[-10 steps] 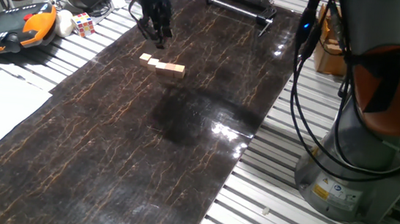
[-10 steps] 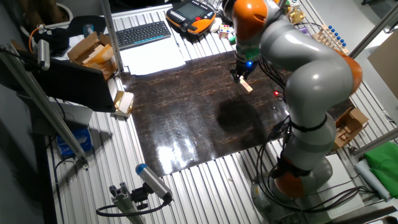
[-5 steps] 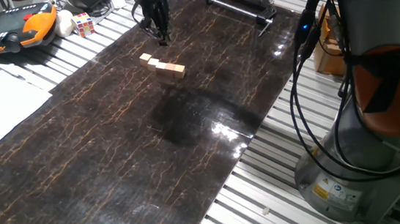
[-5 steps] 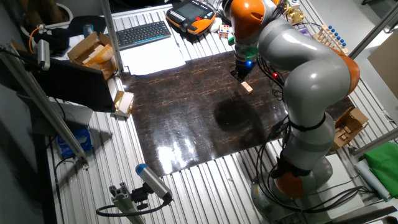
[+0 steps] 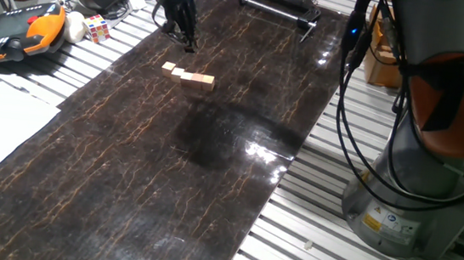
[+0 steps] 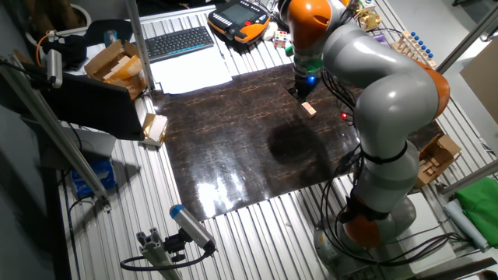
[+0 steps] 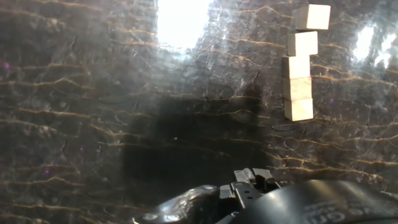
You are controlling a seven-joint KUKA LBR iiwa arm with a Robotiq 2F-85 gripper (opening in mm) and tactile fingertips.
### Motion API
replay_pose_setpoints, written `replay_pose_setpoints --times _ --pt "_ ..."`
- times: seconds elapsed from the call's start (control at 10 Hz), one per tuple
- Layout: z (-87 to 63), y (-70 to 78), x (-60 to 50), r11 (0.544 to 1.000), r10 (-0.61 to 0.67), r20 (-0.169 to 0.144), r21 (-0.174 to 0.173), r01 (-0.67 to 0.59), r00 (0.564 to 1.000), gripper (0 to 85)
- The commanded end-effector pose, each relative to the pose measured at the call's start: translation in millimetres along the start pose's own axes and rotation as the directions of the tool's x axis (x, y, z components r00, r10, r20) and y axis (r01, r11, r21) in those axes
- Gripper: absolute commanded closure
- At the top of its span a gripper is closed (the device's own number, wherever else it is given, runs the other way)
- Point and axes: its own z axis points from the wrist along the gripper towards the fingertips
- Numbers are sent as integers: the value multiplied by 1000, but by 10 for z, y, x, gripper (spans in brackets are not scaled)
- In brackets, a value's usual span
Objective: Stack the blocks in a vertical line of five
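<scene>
Hand view: blocks (image 7: 300, 61) in a row, apart from fingers (image 5: 182, 40); grip seemingly empty, fingers shut.

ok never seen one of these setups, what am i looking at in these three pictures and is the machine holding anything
It is a robot arm, grey with orange joints, bolted beside a dark marble-patterned table. Two pictures come from fixed cameras looking at the table from different sides. The third comes from a camera on the arm's hand, looking down along its fingers.

At the arm's tip is a black gripper, a two-finger pincer, above the table's far end. It appears to hold nothing, and its fingers are shut.

On the table lie the blocks, five small tan wooden cubes in a slightly crooked flat row, not stacked on one another. Off the table sit a Rubik's cube, an orange-and-black control pad and a keyboard.
</scene>
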Motion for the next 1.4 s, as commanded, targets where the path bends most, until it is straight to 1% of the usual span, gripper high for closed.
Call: replay_pose_setpoints --times 0.0,0.3,0.6,1.0,1.1,1.3 --pt "1 0 0 1000 16 -1 0 -16 1000 830" --pt "0 -1 -2 1000 30 -4 1 -30 1000 830" --pt "0 0 -4 1000 14 -6 0 -14 1000 830" --pt "1 4 2 1000 -14 2 0 14 1000 830" --pt "2 7 14 999 -43 16 3 43 999 830" --pt "2 7 14 999 -53 12 0 53 999 830"
